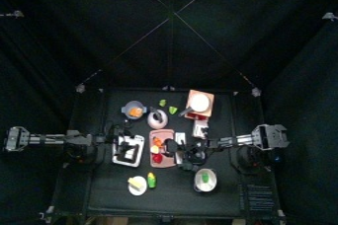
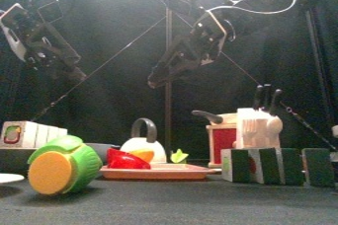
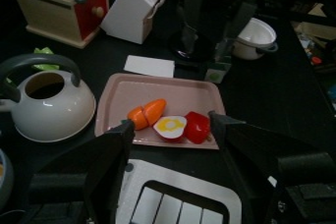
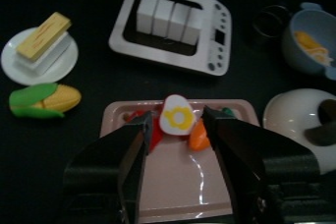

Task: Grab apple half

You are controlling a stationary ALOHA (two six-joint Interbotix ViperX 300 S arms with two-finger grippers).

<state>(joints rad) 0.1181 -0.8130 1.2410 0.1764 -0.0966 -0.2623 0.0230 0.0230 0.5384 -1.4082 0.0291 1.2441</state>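
Directly below the right tool [image 4: 175, 140], whose jaws stand wide, the apple half [image 4: 175, 118] lies on the pink tray [image 4: 197, 194] between carrot and red piece. Descend straight, straddling it only, then close gently.

From high above, everything on the surface [image 1: 113, 194] is small, but much of it can still be named. At table height, the pink tray [image 2: 156, 173] shows only its rim, and the green-skinned piece [image 2: 63, 167] up front covers its left end. On the right wrist camera, the right hand [image 4: 175, 141] blocks part of the food on the tray [image 4: 171, 194]; the apple half shows clearly between the jaws.
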